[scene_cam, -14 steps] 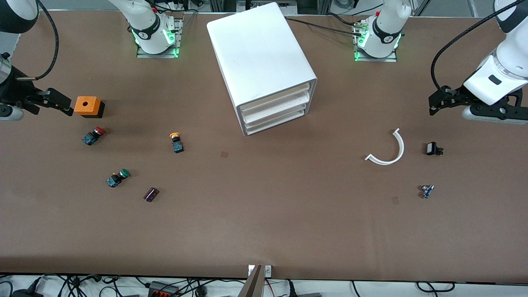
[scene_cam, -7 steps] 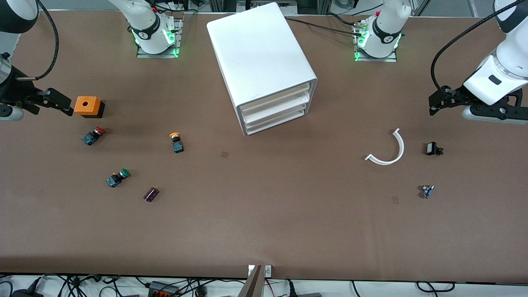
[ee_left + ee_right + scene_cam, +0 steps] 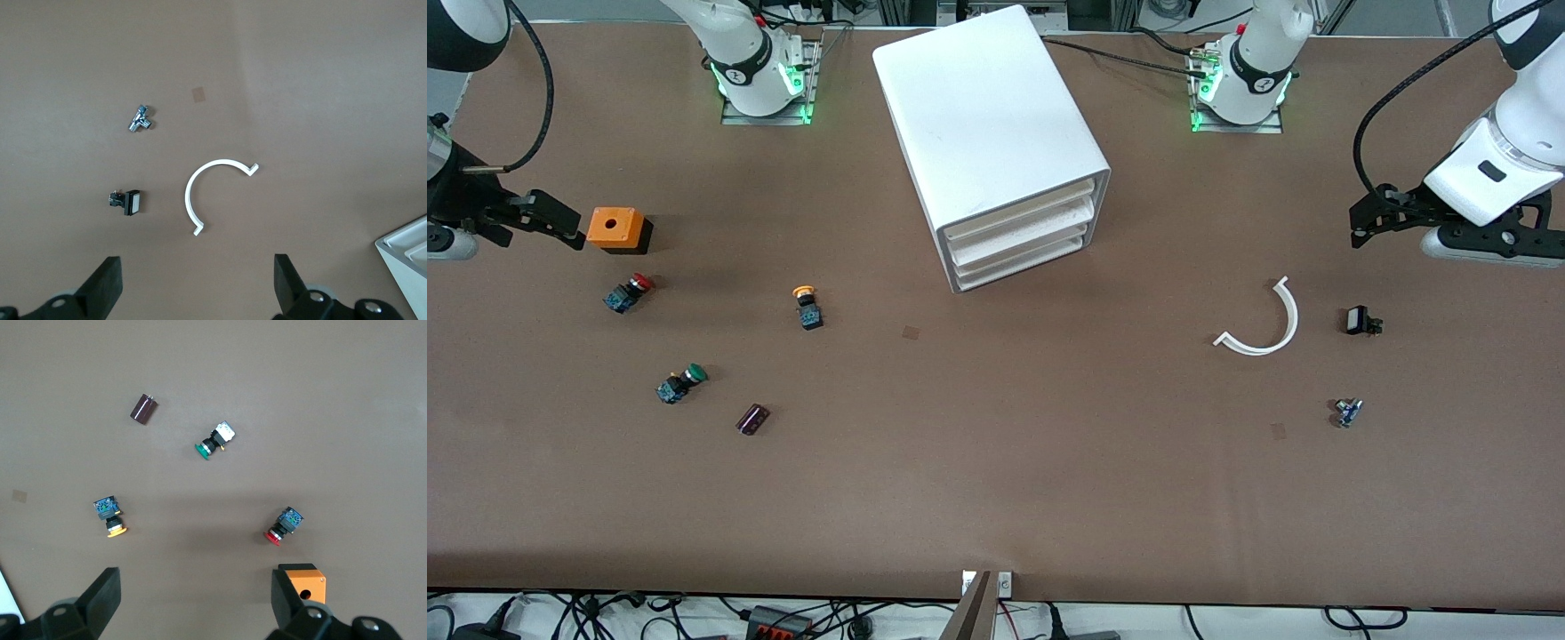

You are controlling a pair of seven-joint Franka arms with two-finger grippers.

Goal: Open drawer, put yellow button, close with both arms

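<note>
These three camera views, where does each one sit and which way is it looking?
Front view: high across the table, facing the robots; shows both arm bases, the left gripper, the right gripper and the white rectangular drawer cabinet.
Left wrist view: on the left arm's wrist, looking down past its open fingers at a white curved plastic strip.
Right wrist view: on the right arm's wrist, looking down past its open fingers at the push-buttons.
Shared: front and right wrist views both show the orange box.
</note>
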